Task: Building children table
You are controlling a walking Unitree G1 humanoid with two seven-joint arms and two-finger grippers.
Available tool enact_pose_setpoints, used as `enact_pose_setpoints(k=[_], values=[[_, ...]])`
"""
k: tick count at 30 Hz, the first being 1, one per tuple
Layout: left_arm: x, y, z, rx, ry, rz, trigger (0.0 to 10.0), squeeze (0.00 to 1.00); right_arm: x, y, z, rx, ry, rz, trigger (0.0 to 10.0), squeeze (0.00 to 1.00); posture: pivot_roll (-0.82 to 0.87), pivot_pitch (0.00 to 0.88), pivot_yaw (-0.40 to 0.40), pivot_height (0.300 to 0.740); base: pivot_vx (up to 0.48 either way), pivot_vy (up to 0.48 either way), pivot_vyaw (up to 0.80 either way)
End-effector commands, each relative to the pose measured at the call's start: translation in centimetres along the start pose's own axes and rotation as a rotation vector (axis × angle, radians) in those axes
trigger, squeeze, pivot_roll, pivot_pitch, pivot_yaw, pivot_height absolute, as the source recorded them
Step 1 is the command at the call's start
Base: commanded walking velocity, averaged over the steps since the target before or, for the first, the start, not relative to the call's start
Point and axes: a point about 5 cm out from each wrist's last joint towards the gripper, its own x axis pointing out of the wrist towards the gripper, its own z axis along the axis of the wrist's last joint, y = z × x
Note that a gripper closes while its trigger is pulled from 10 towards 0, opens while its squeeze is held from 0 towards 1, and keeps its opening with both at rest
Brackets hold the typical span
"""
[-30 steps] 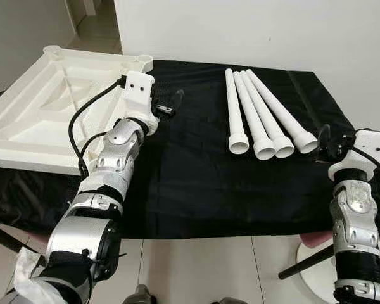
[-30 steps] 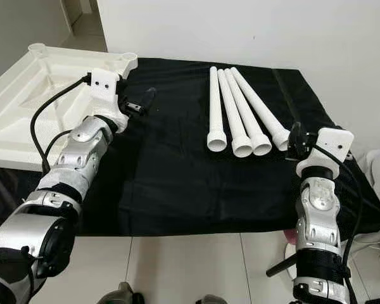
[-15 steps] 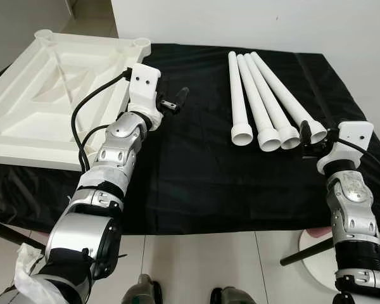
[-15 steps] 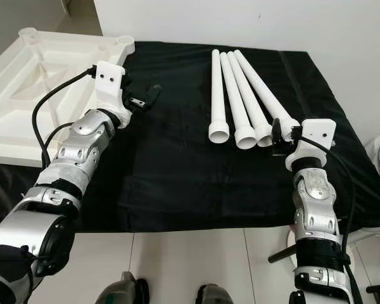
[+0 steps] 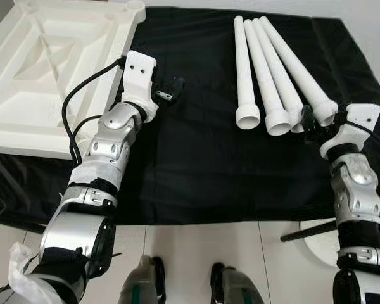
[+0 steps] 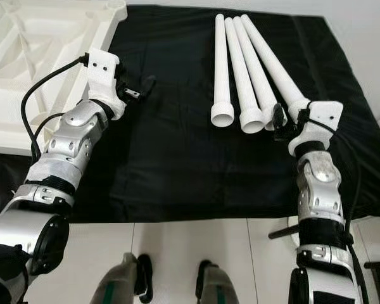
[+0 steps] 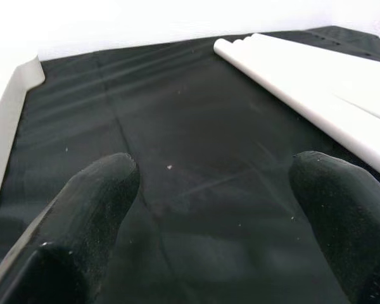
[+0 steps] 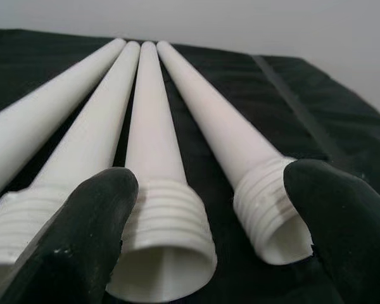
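A white table top [image 5: 44, 69] lies upside down on the left of the black cloth [image 5: 196, 164]. Several white legs [image 5: 266, 69] lie side by side at the right, threaded ends toward me. My right gripper [image 5: 311, 123] is open at those ends. In the right wrist view its fingers [image 8: 82, 253] straddle two threaded leg ends [image 8: 164, 234] without touching them. My left gripper [image 5: 171, 90] hovers open over bare cloth just right of the table top's edge, holding nothing. The left wrist view has the legs [image 7: 316, 82] far off to one side.
The cloth-covered surface ends at a front edge [image 5: 196, 218] close to my feet [image 5: 142, 285]. A white wall stands behind. A white round base with a black rod [image 5: 310, 237] sits on the tiled floor at the right.
The camera has moved closer and tilted down. My right gripper has moved forward and left, up to the legs' threaded ends. The left gripper stays beside the table top.
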Motion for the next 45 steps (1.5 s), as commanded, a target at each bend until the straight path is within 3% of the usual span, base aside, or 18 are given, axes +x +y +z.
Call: enact_pose_setpoints(k=[1,4,7,9,26,27,28,43,44,45], values=[[-0.2,-0.4,-0.4,0.005,0.026,-0.077,10.0,0.00,-0.1,-0.4,-0.5,0.002,0.019,-0.003,10.0,0.00,0.01,0.271,0.030,0.740,0.000,0.000,0.00],[-0.6,-0.1,-0.3,0.018,0.038,-0.071,10.0,0.00,1.0,0.0,0.0,0.032,0.012,0.032,10.0,0.00,0.04,0.298,0.034,0.740,0.000,0.000,0.00],[-0.6,-0.1,-0.3,0.018,0.038,-0.071,10.0,0.00,1.0,0.0,0.0,0.032,0.012,0.032,10.0,0.00,0.04,0.298,0.034,0.740,0.000,0.000,0.00],[-0.9,0.1,-0.1,0.031,0.043,-0.061,10.0,0.00,2.2,0.7,0.1,0.073,0.018,0.079,10.0,0.00,0.05,0.310,0.030,0.740,0.000,0.000,0.00],[-1.4,0.4,0.2,0.037,0.058,-0.038,10.0,0.00,4.2,1.6,-0.1,0.121,0.052,0.140,10.0,0.00,0.07,0.337,0.023,0.740,0.000,0.000,0.00],[-1.4,0.4,0.3,0.036,0.057,-0.035,10.0,0.00,4.3,1.7,-0.1,0.120,0.049,0.148,9.3,0.00,0.07,0.337,0.023,0.740,0.000,0.000,0.00],[-1.4,0.4,0.4,0.034,0.055,-0.033,10.0,0.00,4.5,1.7,0.0,0.121,0.046,0.149,0.0,0.00,0.07,0.337,0.023,0.740,0.000,0.000,0.00],[-1.3,0.4,0.6,0.030,0.051,-0.024,10.0,0.00,4.6,1.9,0.1,0.130,0.029,0.174,0.0,0.00,0.06,0.323,0.022,0.740,0.000,0.000,0.00],[-1.2,0.5,1.1,0.017,0.027,-0.027,10.0,0.00,4.4,2.1,0.6,0.109,-0.018,0.193,10.0,0.00,0.05,0.315,0.020,0.740,0.000,0.000,0.00],[-1.2,0.5,1.1,0.017,0.027,-0.027,10.0,0.00,4.4,2.1,0.6,0.109,-0.018,0.193,10.0,0.00,0.05,0.315,0.020,0.740,0.000,0.000,0.00]])
